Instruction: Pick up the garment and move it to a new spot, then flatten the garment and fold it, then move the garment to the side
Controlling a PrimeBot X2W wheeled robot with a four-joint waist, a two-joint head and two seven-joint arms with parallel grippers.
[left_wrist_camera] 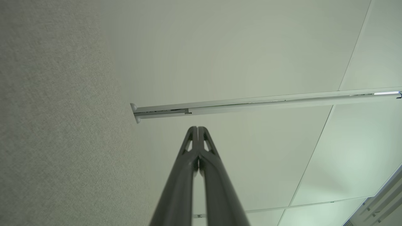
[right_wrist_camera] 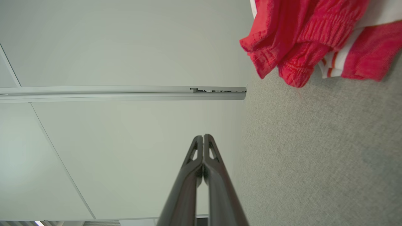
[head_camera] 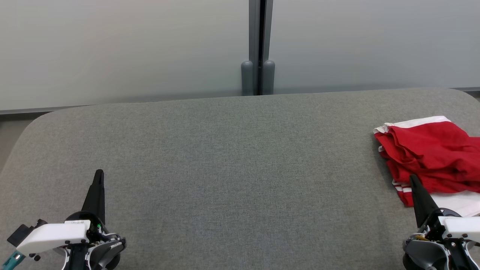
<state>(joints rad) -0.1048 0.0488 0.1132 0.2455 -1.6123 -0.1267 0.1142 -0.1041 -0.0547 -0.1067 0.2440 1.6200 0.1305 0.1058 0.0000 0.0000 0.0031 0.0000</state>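
Note:
The garment (head_camera: 431, 157) is red cloth with white bands, lying crumpled at the right edge of the grey padded table (head_camera: 232, 157). In the right wrist view the garment (right_wrist_camera: 301, 37) fills the upper right corner. My right gripper (head_camera: 412, 178) is shut at the lower right, its tip in front of the garment's near edge; whether it touches the cloth I cannot tell. The right gripper (right_wrist_camera: 203, 137) has its fingers pressed together with nothing between them. My left gripper (head_camera: 99, 172) is shut at the lower left, far from the garment, and the left gripper (left_wrist_camera: 198, 128) is likewise empty.
Pale frosted wall panels rise behind the table, joined by a dark vertical post (head_camera: 258, 48) with two grey rounded caps at its foot. The table's corners are rounded. A strip of floor (head_camera: 9, 135) shows at the far left.

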